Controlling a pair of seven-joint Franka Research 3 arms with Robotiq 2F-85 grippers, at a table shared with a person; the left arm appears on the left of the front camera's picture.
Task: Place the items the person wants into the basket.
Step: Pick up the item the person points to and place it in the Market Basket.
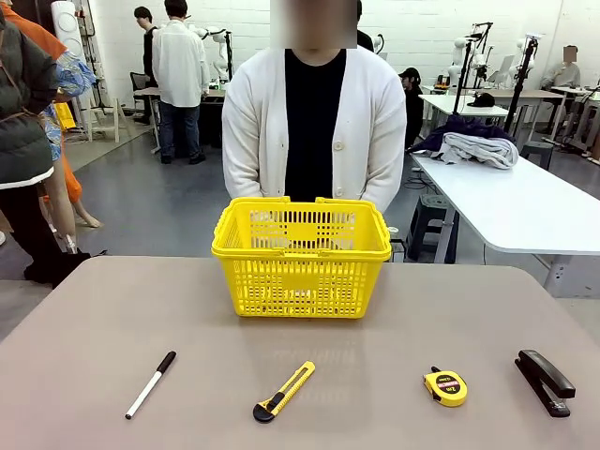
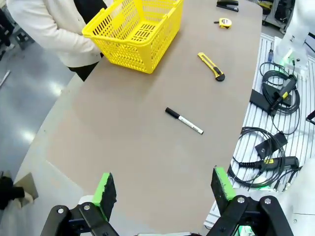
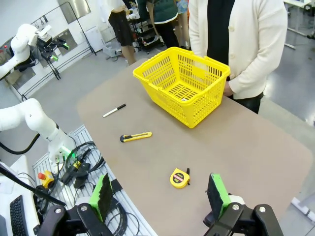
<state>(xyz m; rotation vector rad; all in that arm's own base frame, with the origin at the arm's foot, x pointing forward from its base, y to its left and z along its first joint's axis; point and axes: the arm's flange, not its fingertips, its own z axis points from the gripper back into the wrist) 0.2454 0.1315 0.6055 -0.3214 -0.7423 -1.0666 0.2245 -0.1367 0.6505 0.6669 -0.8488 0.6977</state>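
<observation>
Front view: looking across a grey-brown table at a person in a white cardigan, standing at the far edge just behind a bright yellow basket. Finding four things in a row along the near edge, well apart from one another. From the left: a white black-capped marker, a yellow utility knife, a yellow-and-black tape measure and a black stapler. Taking in a hall beyond with a grey floor, a white table at the right carrying a heap of clothes, and other people farther back.

Left wrist view: looking down along the left gripper, holding its green-padded fingers spread wide above the table, gripping and touching nothing. Seeing the marker nearest, then the utility knife, with the tape measure and stapler at the far end and the basket beside the cardigan. Noting black cables on a slatted surface beside the table.

Right wrist view: looking along the right gripper, likewise spreading its fingers wide and holding nothing. Seeing the tape measure lying nearest, the basket in front of the person, and the left arm at the table's other end.
</observation>
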